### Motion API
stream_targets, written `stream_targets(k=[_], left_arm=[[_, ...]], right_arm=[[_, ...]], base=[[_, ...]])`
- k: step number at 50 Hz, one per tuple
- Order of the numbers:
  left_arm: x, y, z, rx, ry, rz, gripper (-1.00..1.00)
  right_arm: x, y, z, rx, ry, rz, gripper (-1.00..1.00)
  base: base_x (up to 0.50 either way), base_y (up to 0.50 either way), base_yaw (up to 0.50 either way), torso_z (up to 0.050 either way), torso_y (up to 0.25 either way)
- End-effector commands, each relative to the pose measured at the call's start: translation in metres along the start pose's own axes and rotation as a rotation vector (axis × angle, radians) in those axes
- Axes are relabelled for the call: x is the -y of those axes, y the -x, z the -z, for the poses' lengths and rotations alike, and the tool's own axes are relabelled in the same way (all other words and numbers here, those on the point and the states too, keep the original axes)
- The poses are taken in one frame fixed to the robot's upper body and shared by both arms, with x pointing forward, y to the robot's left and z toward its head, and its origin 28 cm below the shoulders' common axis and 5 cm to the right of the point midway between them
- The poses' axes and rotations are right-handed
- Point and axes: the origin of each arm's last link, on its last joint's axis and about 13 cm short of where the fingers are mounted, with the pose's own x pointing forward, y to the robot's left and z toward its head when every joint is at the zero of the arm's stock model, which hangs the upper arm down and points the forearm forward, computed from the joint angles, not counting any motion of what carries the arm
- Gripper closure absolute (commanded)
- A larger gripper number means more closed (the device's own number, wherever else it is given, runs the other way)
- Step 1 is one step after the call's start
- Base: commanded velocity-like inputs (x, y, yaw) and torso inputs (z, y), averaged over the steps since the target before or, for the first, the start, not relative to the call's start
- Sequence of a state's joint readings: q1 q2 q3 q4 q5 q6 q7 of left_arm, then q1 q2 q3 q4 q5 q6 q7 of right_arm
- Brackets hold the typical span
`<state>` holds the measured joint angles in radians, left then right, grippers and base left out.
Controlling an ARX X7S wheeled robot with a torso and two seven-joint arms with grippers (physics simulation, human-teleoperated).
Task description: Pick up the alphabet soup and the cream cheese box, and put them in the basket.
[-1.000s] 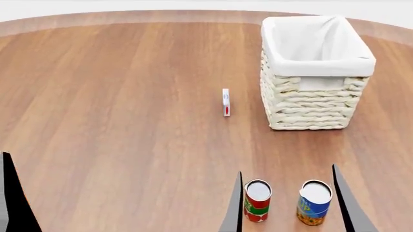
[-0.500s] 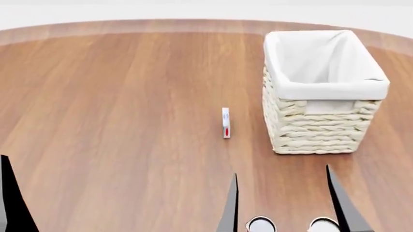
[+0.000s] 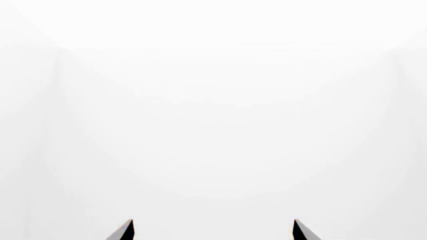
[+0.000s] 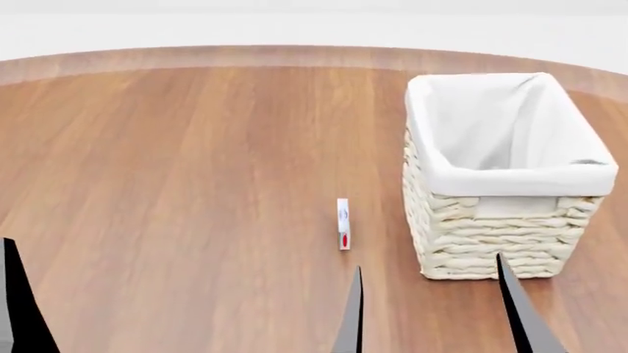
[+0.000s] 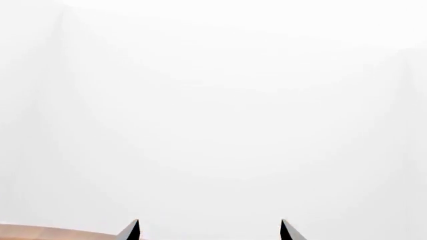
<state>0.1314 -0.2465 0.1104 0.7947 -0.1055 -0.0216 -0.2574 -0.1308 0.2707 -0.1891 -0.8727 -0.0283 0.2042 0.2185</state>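
The cream cheese box [image 4: 343, 223], a thin white carton with a red mark, stands on edge on the wooden table [image 4: 176, 184], just left of the basket [image 4: 490, 235]. The basket is cream wicker with a white cloth lining, and nothing shows inside it. The alphabet soup is out of view. My right gripper [image 4: 428, 262] is open, its dark fingers rising from the bottom edge, nearer than the box and the basket. Only one finger [image 4: 18, 309] of the left gripper shows in the head view. Facing blank white, the left gripper [image 3: 213, 230] and the right gripper [image 5: 209, 230] are open and hold nothing.
The round table's far edge [image 4: 294, 50] curves across the back, with white floor beyond. A sliver of wood [image 5: 47, 233] shows in the right wrist view.
The head view has moved forward: the box and the basket have slid down the picture, and the two cans at the bottom edge have dropped out of view. The grippers stay open.
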Motion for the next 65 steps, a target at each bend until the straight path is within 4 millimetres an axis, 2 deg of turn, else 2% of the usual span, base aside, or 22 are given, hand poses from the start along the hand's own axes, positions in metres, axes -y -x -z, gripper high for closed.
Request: stream_targets(k=[1, 48, 51, 65], left_arm=[[0.0000, -0.0005, 0.0000, 0.001, -0.002, -0.001, -1.00], [0.0012, -0.0035, 0.0067, -0.009, 0.005, 0.005, -1.00], [0.0006, -0.0041, 0.0064, -0.008, 0.004, 0.002, -1.00], [0.0009, -0.0031, 0.0080, -0.018, -0.015, 0.005, -1.00]], right_arm=[[0.0003, -0.0009, 0.0003, 0.002, -0.002, -0.002, -1.00], [-0.0005, -0.0028, 0.0048, -0.010, 0.014, 0.004, -1.00], [0.0014, -0.0041, 0.0032, 0.012, 0.008, 0.049, -1.00], [0.0003, -0.0036, 0.0051, 0.008, 0.013, 0.043, -1.00]], base=[[0.28, 0.00, 0.00, 0.000, 0.000], [0.29, 0.00, 0.00, 0.000, 0.000], [0.30, 0.00, 0.00, 0.000, 0.000], [0.01, 0.00, 0.00, 0.000, -0.024]])
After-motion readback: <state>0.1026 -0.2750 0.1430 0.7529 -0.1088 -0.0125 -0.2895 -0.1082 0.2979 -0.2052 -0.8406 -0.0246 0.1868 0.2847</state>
